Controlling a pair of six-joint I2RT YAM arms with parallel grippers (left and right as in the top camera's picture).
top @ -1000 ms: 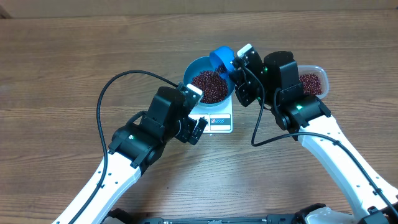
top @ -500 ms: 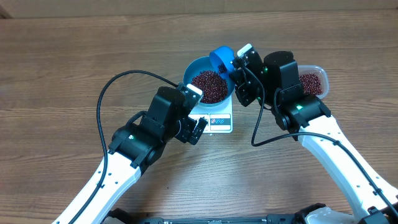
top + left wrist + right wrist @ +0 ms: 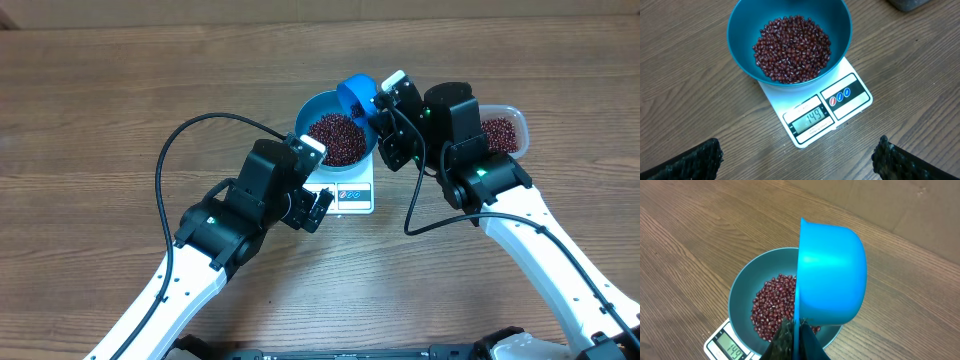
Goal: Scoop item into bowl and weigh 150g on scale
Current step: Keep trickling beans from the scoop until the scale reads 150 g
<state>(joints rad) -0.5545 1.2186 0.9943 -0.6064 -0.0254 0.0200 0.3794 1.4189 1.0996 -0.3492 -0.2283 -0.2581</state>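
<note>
Our small red-brown beans (image 3: 792, 47) sit in the deep blue bowl (image 3: 740, 30) on the flat white scale (image 3: 850, 100), which reads 149, so we are a touch short. Right gripper (image 3: 792, 341) clamps the blue plastic scoop (image 3: 832, 275) above the scale; left gripper (image 3: 799, 161) gapes empty beside it.

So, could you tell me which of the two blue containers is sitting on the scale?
The deep blue bowl of beans rests on the white scale; the smaller blue scoop is held tipped above its rim by the right pincer.

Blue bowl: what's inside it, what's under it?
Inside: a heap of red-brown beans. Under the bowl: the white scale, display showing; its platform beneath the bowl is covered.
</note>
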